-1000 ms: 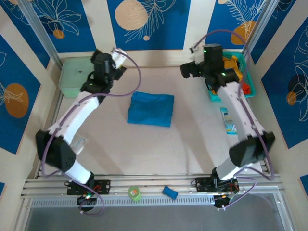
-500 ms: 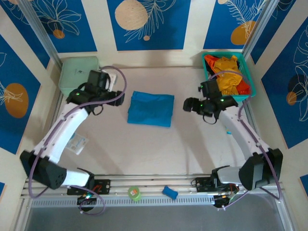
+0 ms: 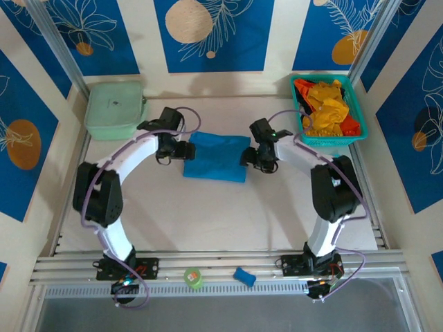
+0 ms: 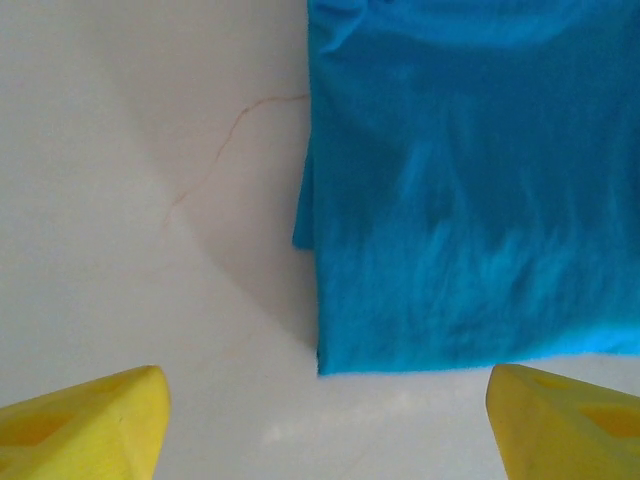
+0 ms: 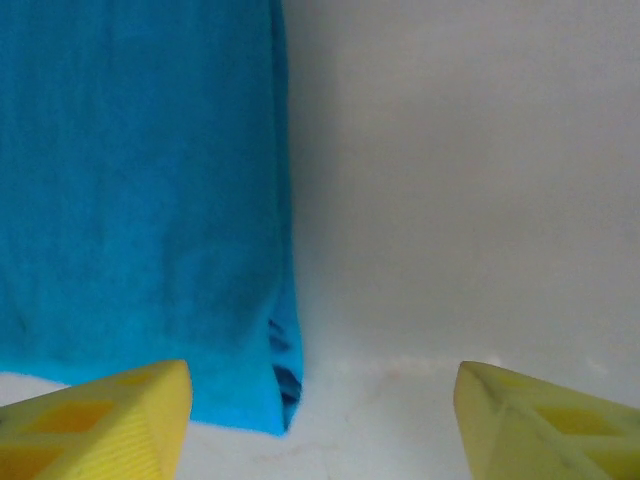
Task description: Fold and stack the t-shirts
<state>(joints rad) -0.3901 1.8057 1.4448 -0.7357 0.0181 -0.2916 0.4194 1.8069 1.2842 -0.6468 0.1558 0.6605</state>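
Observation:
A folded medium-blue t-shirt (image 3: 217, 156) lies flat at the table's middle, with yellow-orange and red-orange shirts (image 3: 325, 104) heaped in the teal basket. My left gripper (image 3: 181, 149) hovers open at the blue shirt's left edge; in its wrist view the shirt (image 4: 470, 180) has its near corner between the wide-apart yellow fingertips (image 4: 85, 420). My right gripper (image 3: 250, 158) hovers open at the shirt's right edge; its wrist view has the shirt's layered corner (image 5: 140, 200) by the left yellow fingertip (image 5: 110, 420). Neither holds cloth.
The teal basket (image 3: 360, 111) stands at the back right, a mint-green square case (image 3: 114, 109) at the back left. A green tape roll (image 3: 193, 277) and a small blue object (image 3: 243, 276) rest on the front rail. Bare table (image 3: 214, 214) lies in front of the shirt.
Both arms have swung down and inward from the back of the table; the grippers now sit low at the blue shirt's left and right edges. The shirt has not moved.

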